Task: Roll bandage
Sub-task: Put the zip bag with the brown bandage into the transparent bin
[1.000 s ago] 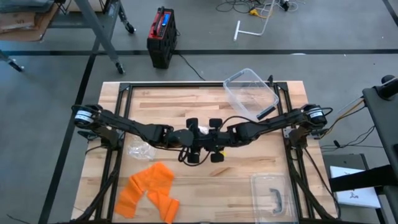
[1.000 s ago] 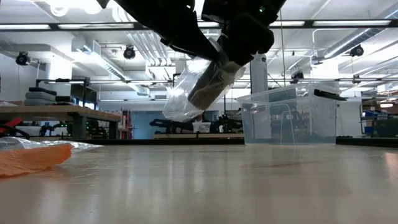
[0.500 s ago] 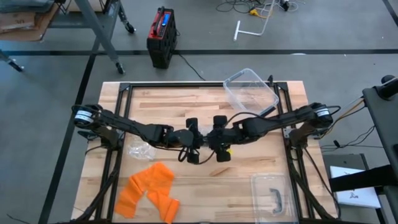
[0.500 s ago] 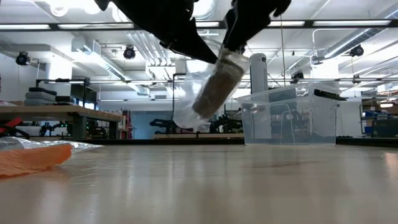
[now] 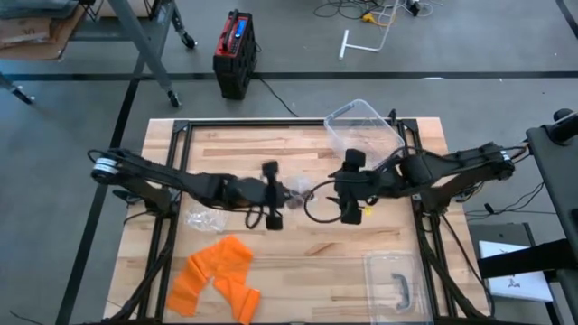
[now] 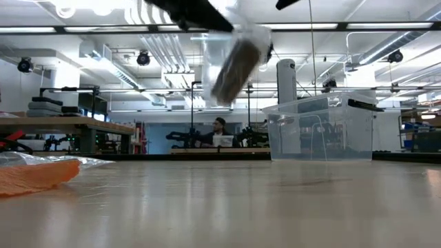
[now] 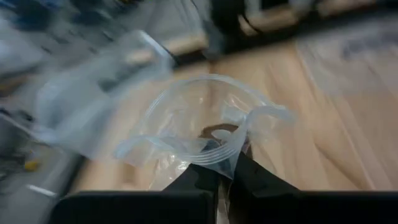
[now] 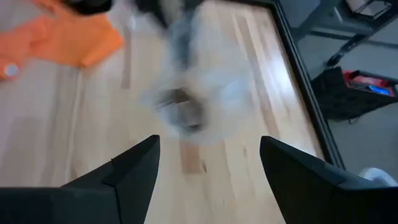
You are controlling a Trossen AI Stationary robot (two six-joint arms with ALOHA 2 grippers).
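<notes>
A clear plastic bag [image 6: 233, 58] with a dark roll inside hangs tilted above the wooden table [image 6: 227, 207], held at its top by a dark arm [image 6: 193, 12] at the upper edge. A clear plastic bin [image 6: 320, 131] stands behind it to the right. An orange cloth [image 6: 34, 176] lies at the left edge. A person [image 6: 219, 131] sits far behind.

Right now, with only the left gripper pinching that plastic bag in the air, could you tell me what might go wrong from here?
1. The left gripper is shut on just the rim of the plastic bag, which hangs clear above the table. The thin film could slip out.
2. The bag's mouth gapes open with the brown roll inside; a swing or tilt might spill it.
3. The right gripper has opened and stands apart from the bag, so nothing backs up the grip.
</notes>
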